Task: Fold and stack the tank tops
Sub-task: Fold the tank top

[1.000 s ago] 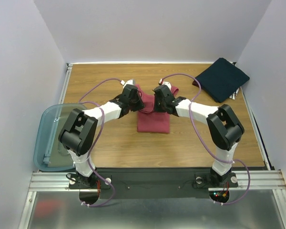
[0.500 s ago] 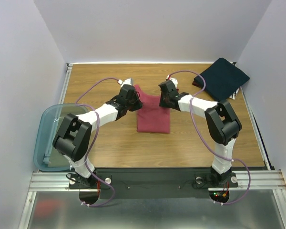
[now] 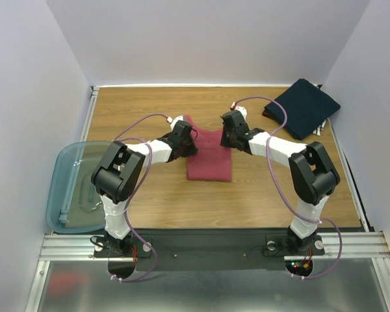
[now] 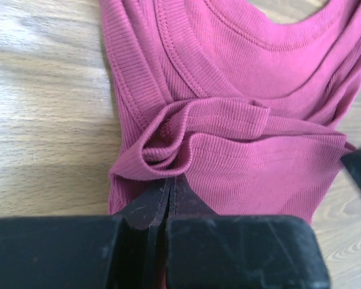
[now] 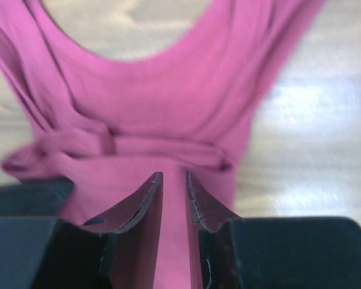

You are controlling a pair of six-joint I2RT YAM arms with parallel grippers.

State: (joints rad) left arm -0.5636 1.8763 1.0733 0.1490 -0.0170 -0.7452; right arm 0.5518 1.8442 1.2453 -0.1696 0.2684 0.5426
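Bin (image 3: 68, 188), translucent teal, sits at table's (image 3: 156, 208) left edge, contents unclear.

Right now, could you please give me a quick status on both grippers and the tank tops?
Left gripper shut on maroon tank top. Right gripper slightly parted over its cloth, grip unclear. Navy tank top folded, far right corner. Nothing in the way.

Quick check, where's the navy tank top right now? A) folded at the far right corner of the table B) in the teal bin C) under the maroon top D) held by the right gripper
A: the navy tank top lies folded at the table's far right corner, apart from the maroon tank top at centre and the teal bin at the left edge; neither arm reaches it.
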